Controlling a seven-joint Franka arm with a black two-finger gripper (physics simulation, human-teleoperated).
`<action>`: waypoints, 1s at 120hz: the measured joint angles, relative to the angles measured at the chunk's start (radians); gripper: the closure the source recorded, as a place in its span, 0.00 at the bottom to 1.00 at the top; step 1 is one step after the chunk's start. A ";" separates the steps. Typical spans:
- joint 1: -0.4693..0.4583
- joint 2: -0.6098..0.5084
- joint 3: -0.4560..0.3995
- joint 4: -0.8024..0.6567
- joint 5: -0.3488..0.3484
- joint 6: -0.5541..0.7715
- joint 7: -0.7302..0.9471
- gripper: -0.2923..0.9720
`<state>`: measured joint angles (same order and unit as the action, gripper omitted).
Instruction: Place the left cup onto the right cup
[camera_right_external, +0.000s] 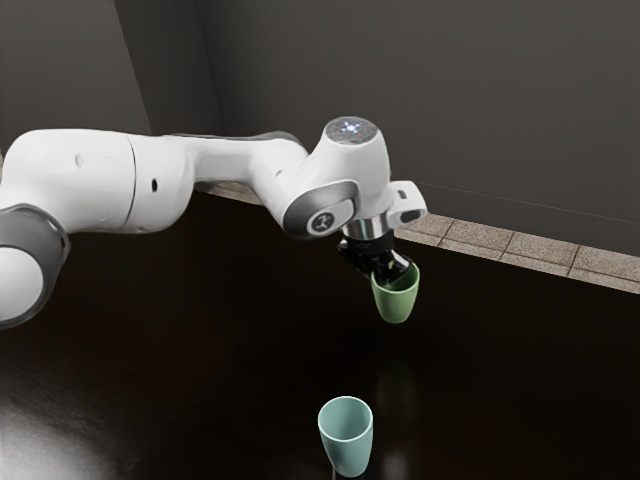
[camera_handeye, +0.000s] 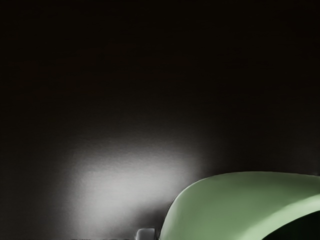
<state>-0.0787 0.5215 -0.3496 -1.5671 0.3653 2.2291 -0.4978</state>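
Note:
A green cup (camera_right_external: 397, 294) hangs tilted in the air above the dark table (camera_right_external: 180, 350), with my gripper (camera_right_external: 385, 270) shut on its rim. In the wrist view the same green cup (camera_handeye: 245, 207) bulges just under the hand. A pale teal cup (camera_right_external: 346, 434) stands upright on the table near the front edge, below the held cup and a little toward the exterior view's left. The two cups are well apart.
A tan tiled floor strip (camera_right_external: 520, 245) runs behind the table's far edge, with dark walls beyond. The white arm (camera_right_external: 150, 190) reaches in from the exterior view's left, high above the table.

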 joint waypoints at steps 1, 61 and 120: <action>-0.001 -0.002 0.000 0.000 0.000 -0.001 -0.001 0.85; -0.050 -0.130 -0.075 -0.068 -0.004 -0.105 -0.111 0.85; -0.050 -0.284 -0.154 -0.258 -0.017 -0.138 -0.290 0.85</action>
<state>-0.1290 0.2377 -0.5039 -1.8255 0.3485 2.0916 -0.7881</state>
